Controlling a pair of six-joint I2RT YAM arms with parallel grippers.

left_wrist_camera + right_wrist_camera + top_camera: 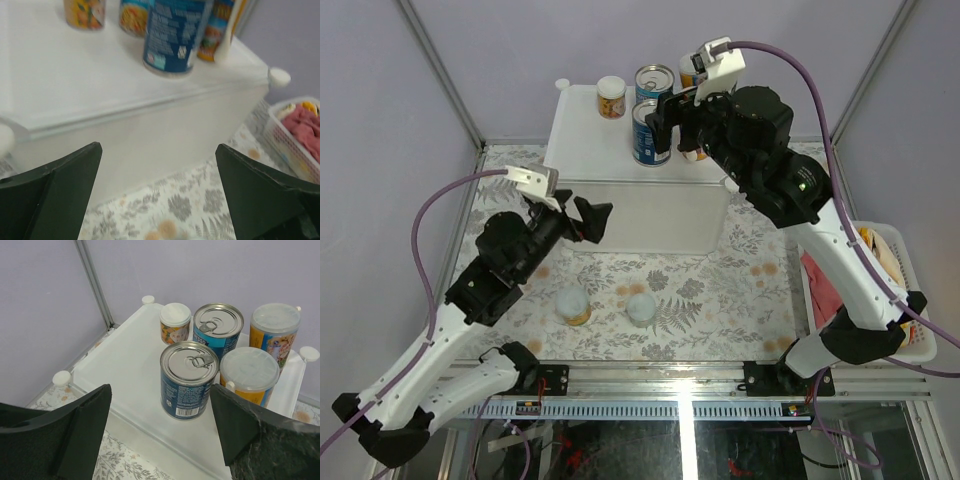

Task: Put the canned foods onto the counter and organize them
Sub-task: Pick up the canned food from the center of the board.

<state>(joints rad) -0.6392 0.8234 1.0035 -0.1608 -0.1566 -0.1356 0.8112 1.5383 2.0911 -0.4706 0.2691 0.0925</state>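
While five cans stand clustered toward the far right corner of the white cabinet [125, 355], two pale-lidded cans [573, 305] [640, 308] sit on the bench [700, 290] near its front edge, so the job looks partway done. The right claw [160, 387] hovers spread and empty over the dark blue tin [189, 380], touching nothing. The left claw [158, 146], also spread and empty, hangs before the cabinet's front wall. It is nearer and should probably descend to straddle a bench can.
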